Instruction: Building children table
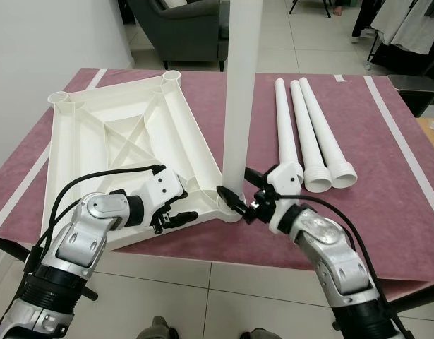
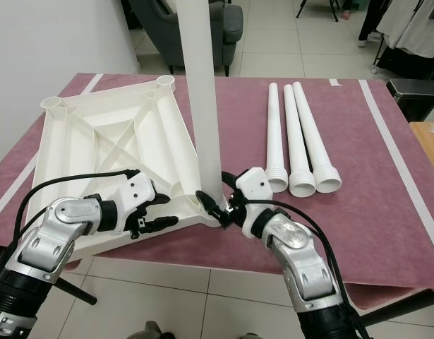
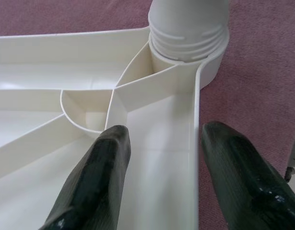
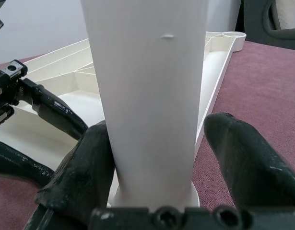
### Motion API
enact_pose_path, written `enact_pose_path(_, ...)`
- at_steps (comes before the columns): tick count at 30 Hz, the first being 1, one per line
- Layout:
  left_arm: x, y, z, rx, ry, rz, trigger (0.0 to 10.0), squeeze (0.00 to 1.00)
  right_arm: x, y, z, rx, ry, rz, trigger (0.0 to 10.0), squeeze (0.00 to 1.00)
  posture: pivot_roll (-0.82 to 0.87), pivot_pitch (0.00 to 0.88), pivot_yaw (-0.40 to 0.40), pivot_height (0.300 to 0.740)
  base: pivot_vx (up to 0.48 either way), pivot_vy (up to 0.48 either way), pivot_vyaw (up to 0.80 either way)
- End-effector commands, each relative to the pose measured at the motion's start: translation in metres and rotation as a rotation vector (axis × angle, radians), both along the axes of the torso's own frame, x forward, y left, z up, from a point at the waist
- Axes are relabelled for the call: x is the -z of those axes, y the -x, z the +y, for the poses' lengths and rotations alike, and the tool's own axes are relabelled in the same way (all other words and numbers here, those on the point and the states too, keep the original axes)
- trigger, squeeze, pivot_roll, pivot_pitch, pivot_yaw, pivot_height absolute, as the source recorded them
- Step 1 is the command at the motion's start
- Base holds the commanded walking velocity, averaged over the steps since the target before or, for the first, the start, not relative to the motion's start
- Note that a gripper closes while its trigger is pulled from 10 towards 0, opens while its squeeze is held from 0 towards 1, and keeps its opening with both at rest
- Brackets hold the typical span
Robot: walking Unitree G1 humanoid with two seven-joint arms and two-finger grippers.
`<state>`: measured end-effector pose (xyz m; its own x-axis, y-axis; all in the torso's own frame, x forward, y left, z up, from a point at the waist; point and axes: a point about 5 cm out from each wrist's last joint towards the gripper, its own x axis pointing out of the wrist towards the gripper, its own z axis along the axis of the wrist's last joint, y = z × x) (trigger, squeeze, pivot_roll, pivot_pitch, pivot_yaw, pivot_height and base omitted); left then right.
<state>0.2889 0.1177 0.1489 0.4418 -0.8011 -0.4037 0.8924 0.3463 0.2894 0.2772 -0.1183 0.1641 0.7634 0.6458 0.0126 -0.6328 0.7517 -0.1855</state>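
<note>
This looks like a lived-in home, a sitting room perhaps. A dark grey armchair (image 1: 183,28) stands on the pale tiled floor (image 1: 287,42) beyond the desk (image 1: 386,212), which is spread with a maroon cloth edged in white tape. Clothes hang at the far right (image 1: 414,28), beside a plain white wall (image 1: 40,42).

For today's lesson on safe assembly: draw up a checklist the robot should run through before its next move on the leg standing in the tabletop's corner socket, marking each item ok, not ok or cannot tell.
1. Standing leg upright in corner socket: ok.
2. Threads fully seated: not ok, rings still visible above the socket.
3. Right gripper around the leg base: ok; firm grip: cannot tell.
4. Left gripper straddling the tabletop rim: ok.
5. Spare legs lie apart on the mat: ok.
</note>
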Motion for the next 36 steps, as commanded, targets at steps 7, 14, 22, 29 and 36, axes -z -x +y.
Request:
enact_pose_path(7, 0.006, -0.013, -0.009, -0.015, -0.034, -0.033, 10.0, 0.0, 0.004, -0.005, 0.009, -0.015, -0.001, 0.01, 10.0, 0.0, -0.03, 0.033, 0.1, 0.74, 0.0, 0.0, 0.0)
enact_pose_path(14, 0.01, -0.016, -0.019, 0.048, -0.07, -0.035, 10.0, 0.0, 0.004, -0.008, 0.007, -0.026, 0.007, 0.015, 10.0, 0.0, -0.03, 0.049, 0.095, 0.74, 0.0, 0.0, 0.0)
enact_pose_path(22, 0.023, -0.016, -0.027, 0.091, -0.104, -0.011, 8.1, 0.0, 0.007, -0.012, 0.008, -0.022, 0.007, 0.019, 10.0, 0.0, -0.03, 0.048, 0.108, 0.74, 0.0, 0.0, 0.0)
enact_pose_path(29, 0.029, -0.018, -0.028, 0.104, -0.117, -0.014, 0.0, 0.0, 0.006, -0.016, 0.008, -0.047, 0.023, 0.015, 10.0, 0.0, -0.03, 0.047, 0.106, 0.74, 0.0, 0.0, 0.0)
enact_pose_path(36, 0.027, -0.017, -0.026, 0.151, -0.13, -0.027, 0.0, 0.0, 0.007, -0.015, 0.006, -0.133, 0.067, 0.041, 10.0, 0.0, -0.04, 0.045, 0.111, 0.74, 0.0, 0.0, 0.0)
